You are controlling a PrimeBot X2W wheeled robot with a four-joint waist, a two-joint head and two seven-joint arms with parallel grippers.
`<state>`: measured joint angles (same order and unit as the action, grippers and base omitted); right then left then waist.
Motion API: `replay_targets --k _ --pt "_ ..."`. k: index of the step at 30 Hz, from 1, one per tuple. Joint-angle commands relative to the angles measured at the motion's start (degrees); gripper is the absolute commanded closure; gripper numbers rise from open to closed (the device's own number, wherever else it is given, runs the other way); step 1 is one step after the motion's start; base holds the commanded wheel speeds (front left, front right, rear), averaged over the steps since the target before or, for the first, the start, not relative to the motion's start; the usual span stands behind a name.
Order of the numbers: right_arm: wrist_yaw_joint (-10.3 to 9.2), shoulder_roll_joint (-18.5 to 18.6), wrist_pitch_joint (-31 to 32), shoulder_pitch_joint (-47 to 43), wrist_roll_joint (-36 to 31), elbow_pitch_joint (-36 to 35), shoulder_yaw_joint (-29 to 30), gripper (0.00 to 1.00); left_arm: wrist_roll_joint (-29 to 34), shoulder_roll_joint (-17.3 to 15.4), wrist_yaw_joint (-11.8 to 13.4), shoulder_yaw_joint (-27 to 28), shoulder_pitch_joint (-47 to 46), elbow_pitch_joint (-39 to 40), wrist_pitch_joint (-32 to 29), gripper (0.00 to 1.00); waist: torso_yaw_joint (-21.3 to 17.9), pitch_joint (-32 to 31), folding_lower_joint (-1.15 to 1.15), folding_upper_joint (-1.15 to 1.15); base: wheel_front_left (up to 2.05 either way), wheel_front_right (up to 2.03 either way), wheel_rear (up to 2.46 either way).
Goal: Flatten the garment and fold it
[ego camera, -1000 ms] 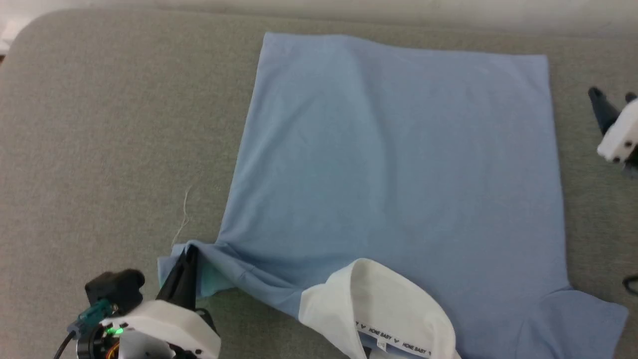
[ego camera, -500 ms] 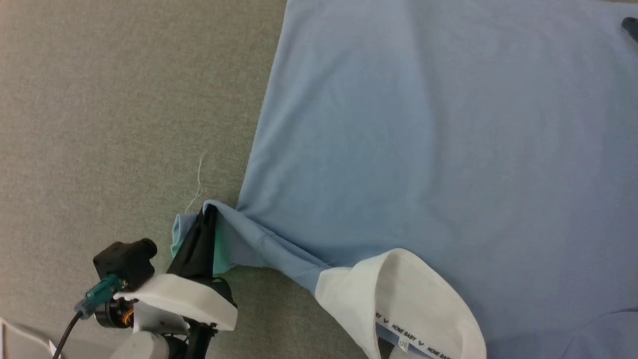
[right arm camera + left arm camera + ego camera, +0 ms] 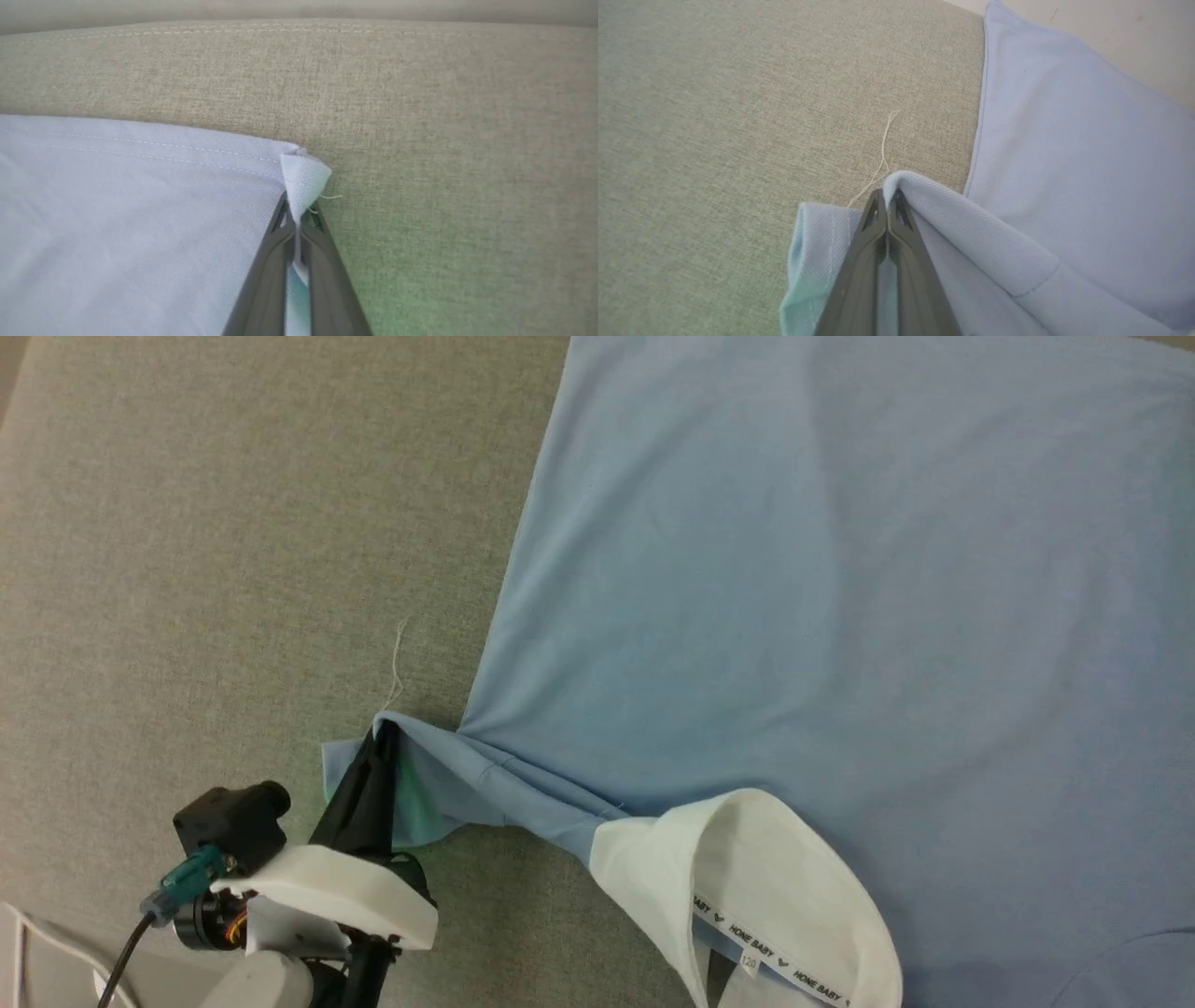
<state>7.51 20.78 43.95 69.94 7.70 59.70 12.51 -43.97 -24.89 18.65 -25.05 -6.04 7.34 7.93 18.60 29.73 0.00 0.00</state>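
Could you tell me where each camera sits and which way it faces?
Head view: on the head, facing down at the garment on the cushion; left claw lower left.
Left wrist view: on that wrist, along the left claw at the pinched sleeve.
Right wrist view: on that wrist, along the right claw at the hem corner.
Head and left wrist views share the thread.

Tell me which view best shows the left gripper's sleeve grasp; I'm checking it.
Left wrist view: the left gripper shut on the sleeve fold, close up. Head view shows it smaller, from above. Right wrist view shows the right gripper pinching a hem corner.
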Motion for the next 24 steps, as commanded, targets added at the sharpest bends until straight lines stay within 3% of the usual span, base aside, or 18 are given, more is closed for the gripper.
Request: replay_targets --k 1,7,10,16,20,24 --pt "-0.02 -1.21 -0.64 -3.10 -0.80 1.01 -1.05 1.00 -0.56 -0.25 -0.15 0.48 -0.14 -0.43 0.26 1.00 -0.91 -2.09 0.00 0.00 0.00 0.00 0.00" --pt "-0.02 1.18 -6.45 -5.40 0.73 -4.32 -7.82 1.00 -0.99 -1.60 0.23 0.84 1.48 -0.80 -0.51 1.00 -2.87 -8.04 0.00 0.00 0.00 0.00 0.00" --pt "-0.02 3.36 -7.74 -9.03 4.80 -9.40 -13.18 1.00 -1.55 -2.57 1.14 1.70 3.44 -0.62 -0.85 1.00 -4.92 -11.14 0.00 0.00 0.00 0.00 0.00" --pt "-0.02 11.38 -7.60 -23.62 14.48 -23.63 -21.16 1.00 -3.23 -4.53 2.95 4.00 8.41 -0.25 -1.18 1.00 -9.53 -17.21 0.00 0.00 0.00 0.00 0.00" --pt "-0.02 15.78 -5.77 -38.51 18.97 -34.84 -20.71 1.00 -4.24 -5.29 4.35 5.26 12.12 -0.09 -1.15 1.00 -12.69 -20.79 0.00 0.00 0.00 0.00 0.00" --pt "-0.02 15.83 -2.10 -55.04 21.34 -44.59 -14.86 1.00 -5.26 -6.05 5.28 6.51 15.04 0.77 -1.20 1.00 -15.63 -22.44 0.00 0.00 0.00 0.00 0.00"
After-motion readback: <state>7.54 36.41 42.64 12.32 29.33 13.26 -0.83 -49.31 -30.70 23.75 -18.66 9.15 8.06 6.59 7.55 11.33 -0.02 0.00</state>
